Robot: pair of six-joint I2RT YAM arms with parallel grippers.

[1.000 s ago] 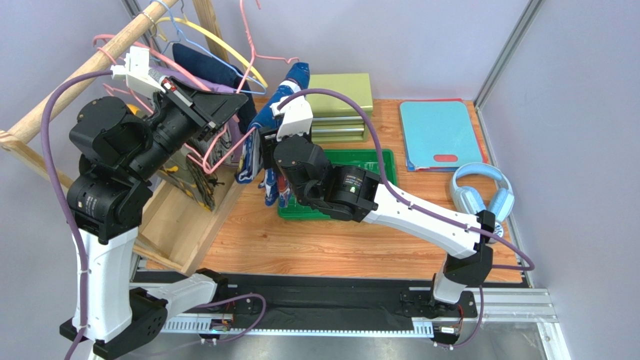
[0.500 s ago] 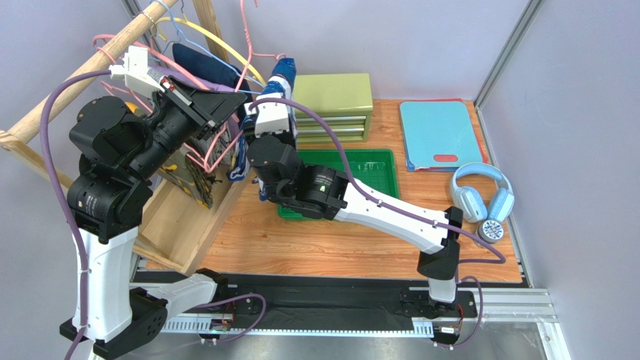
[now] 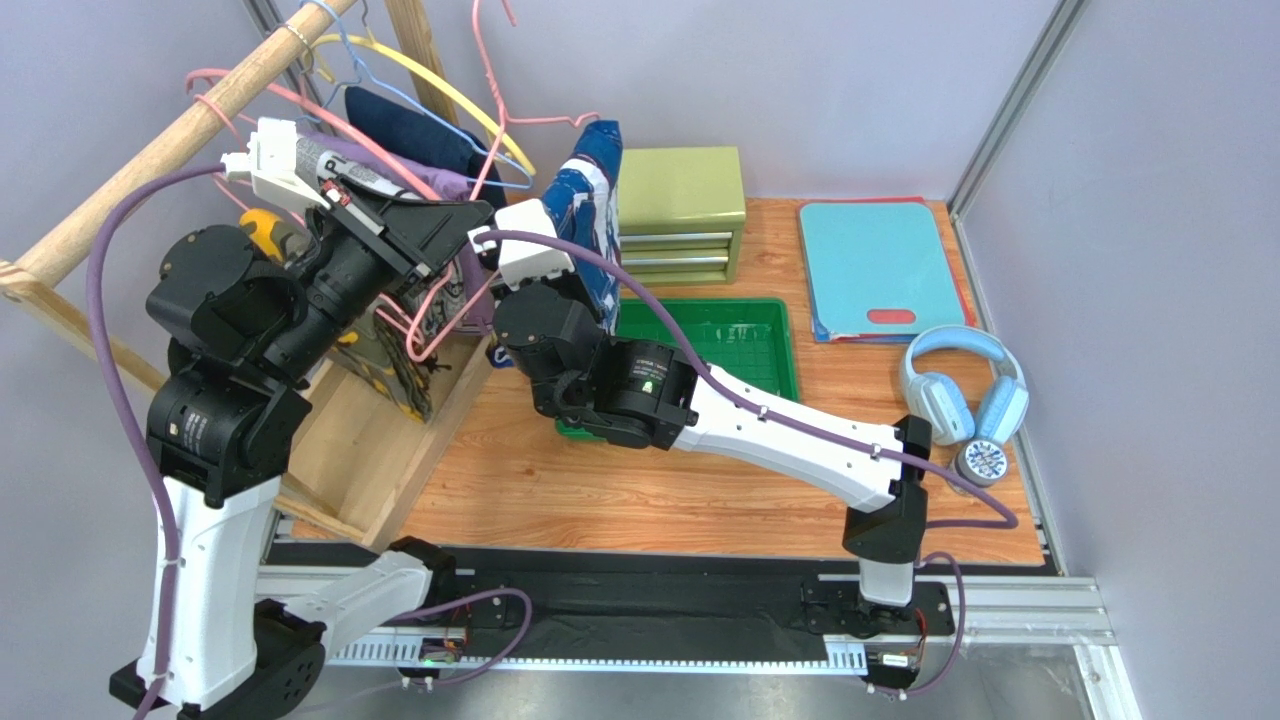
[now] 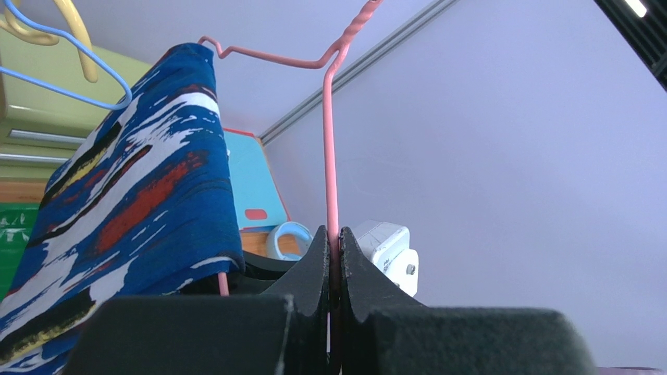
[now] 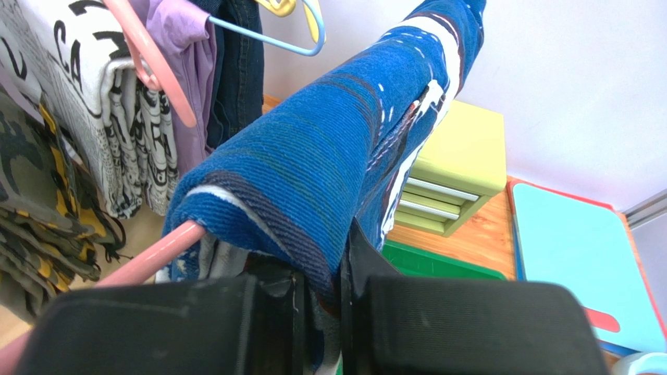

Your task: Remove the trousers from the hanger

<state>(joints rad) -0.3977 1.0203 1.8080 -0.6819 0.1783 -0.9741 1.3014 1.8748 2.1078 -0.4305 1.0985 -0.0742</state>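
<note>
Two grips: hanger [image 4: 329, 156] in left tool [image 4: 334, 241], trousers [image 5: 313, 156] in right tool [image 5: 324, 275].

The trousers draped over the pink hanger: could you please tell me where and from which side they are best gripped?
Grip the trousers at the thick fold draped over the hanger bar, coming from the right, away from the left gripper clamping the wire, as the right gripper does: the doubled fabric there forms a ridge jaws can pinch.
</note>
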